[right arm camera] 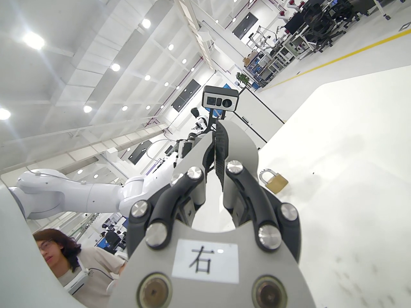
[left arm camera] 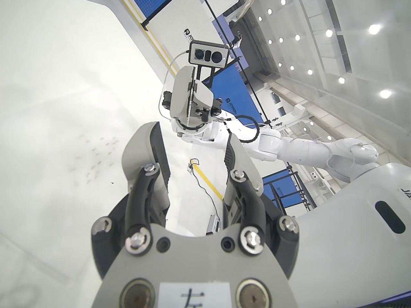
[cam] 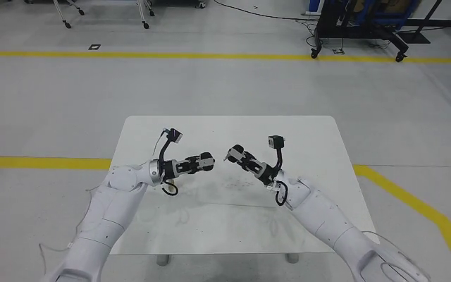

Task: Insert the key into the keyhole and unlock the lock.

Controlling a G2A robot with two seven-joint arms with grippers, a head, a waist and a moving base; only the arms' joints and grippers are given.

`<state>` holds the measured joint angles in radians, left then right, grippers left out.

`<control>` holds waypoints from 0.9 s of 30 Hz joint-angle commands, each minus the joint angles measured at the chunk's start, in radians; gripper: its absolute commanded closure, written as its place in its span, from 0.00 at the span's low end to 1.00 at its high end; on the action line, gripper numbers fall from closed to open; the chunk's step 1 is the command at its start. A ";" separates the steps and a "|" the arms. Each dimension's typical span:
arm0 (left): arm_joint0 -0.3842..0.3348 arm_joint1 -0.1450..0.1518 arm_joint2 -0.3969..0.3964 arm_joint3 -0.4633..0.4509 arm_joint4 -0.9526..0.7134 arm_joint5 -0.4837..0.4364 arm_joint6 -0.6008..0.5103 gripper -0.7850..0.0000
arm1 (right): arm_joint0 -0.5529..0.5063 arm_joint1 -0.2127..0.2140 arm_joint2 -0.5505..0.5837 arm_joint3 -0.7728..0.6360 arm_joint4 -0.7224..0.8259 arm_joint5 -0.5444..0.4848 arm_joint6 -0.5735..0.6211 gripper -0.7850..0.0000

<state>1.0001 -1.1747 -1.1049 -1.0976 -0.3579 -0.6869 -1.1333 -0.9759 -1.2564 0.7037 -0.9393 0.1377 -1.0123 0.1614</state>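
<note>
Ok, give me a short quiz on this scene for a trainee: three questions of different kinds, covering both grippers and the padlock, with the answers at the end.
1. True or false: the left gripper is open and holds nothing.
2. Fill in the missing word, open or shut: the right gripper is ____.
3. Where is the brass padlock with the silver shackle?
A) resting on the white table
B) clamped in the left gripper
C) hanging from the right gripper

Key: 1 true; 2 shut; 3 A.
</note>
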 commanded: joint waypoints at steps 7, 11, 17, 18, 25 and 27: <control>-0.018 -0.002 0.043 0.024 0.016 -0.011 0.012 0.52 | 0.014 -0.030 0.003 0.031 -0.068 0.000 -0.029 1.00; -0.026 -0.001 0.053 0.035 0.009 -0.016 0.016 0.57 | 0.016 -0.042 0.003 0.042 -0.099 0.000 -0.034 1.00; -0.035 0.002 0.060 0.052 -0.015 -0.015 0.016 0.64 | 0.023 -0.060 -0.001 0.061 -0.121 0.000 -0.029 1.00; -0.037 0.002 0.062 0.054 -0.018 -0.015 0.015 0.65 | 0.024 -0.062 -0.001 0.063 -0.123 0.000 -0.026 1.00; -0.046 0.005 0.075 0.065 -0.026 -0.016 0.016 0.69 | 0.032 -0.076 -0.001 0.065 -0.119 0.000 0.015 1.00; -0.048 0.005 0.078 0.066 -0.029 -0.015 0.016 0.80 | 0.037 -0.079 0.001 0.072 -0.116 0.000 0.023 1.00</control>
<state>0.9533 -1.1699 -1.0284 -1.0319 -0.3856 -0.7027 -1.1174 -0.9414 -1.3342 0.7037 -0.8707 0.0204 -1.0123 0.1806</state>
